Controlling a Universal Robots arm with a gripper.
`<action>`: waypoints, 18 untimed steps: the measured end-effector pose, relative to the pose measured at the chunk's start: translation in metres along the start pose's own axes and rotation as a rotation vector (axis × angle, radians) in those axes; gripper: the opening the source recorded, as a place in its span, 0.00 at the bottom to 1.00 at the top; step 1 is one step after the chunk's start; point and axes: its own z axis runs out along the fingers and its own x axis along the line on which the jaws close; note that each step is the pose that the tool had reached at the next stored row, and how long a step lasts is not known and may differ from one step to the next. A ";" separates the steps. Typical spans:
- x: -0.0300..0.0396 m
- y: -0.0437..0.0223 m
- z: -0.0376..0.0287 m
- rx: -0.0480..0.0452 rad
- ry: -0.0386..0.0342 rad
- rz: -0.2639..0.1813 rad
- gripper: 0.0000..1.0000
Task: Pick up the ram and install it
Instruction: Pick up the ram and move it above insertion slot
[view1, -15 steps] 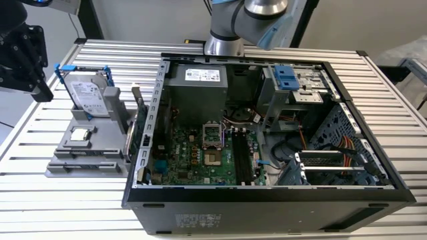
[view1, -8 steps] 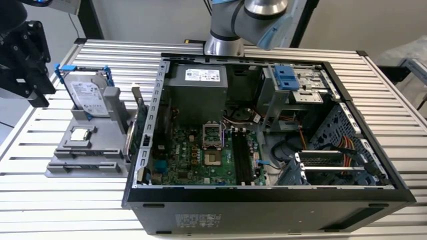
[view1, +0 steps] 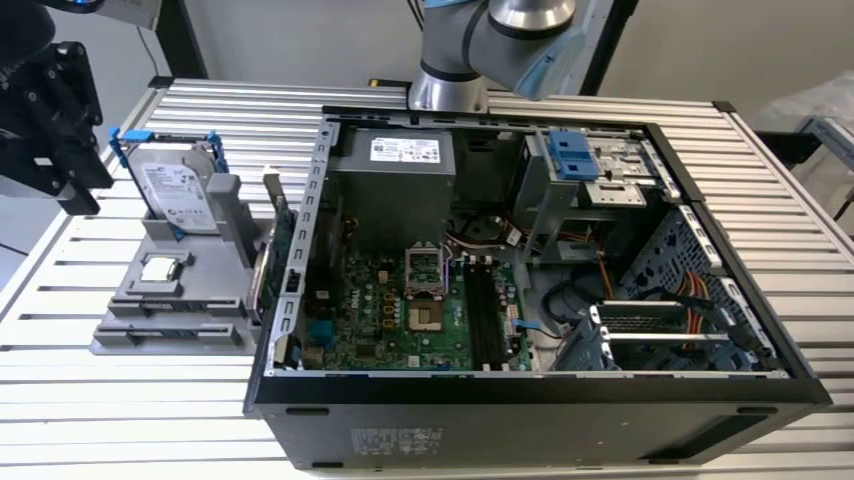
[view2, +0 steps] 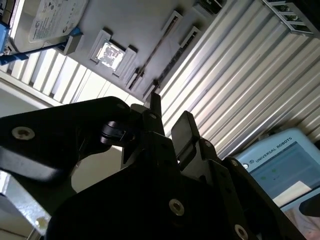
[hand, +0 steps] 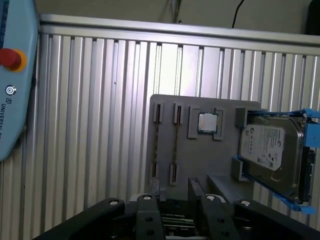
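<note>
Table: ribbed aluminium table (view1: 120, 400), long pale slats catching the light, with a plain wall behind.
Case: open black computer case (view1: 534, 420) lying flat across the table's middle, its green board and orange cables exposed.
Holder: matt grey slotted holder (hand: 165, 102) near the table's edge, just beside the case.
Ram: the ram (hand: 175, 145), a thin dark stick, stands on edge in a narrow slot on the holder's side away from the hard drive.
Neighbours: square silver-topped chip (hand: 207, 122) in a recess at the holder's middle, and a silver hard drive (hand: 270, 147) in blue brackets on the holder's opposite side.
My claw: my gripper (hand: 175, 192) hangs clear of holder and ram, black fingers spread, pinching nothing.
</note>
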 end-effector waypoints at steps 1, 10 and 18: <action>0.0000 0.0000 0.0003 0.0039 0.0002 0.000 0.00; 0.0000 0.0000 0.0005 0.0093 0.0004 0.000 0.00; 0.0000 0.0000 0.0009 0.0097 0.0005 0.000 1.00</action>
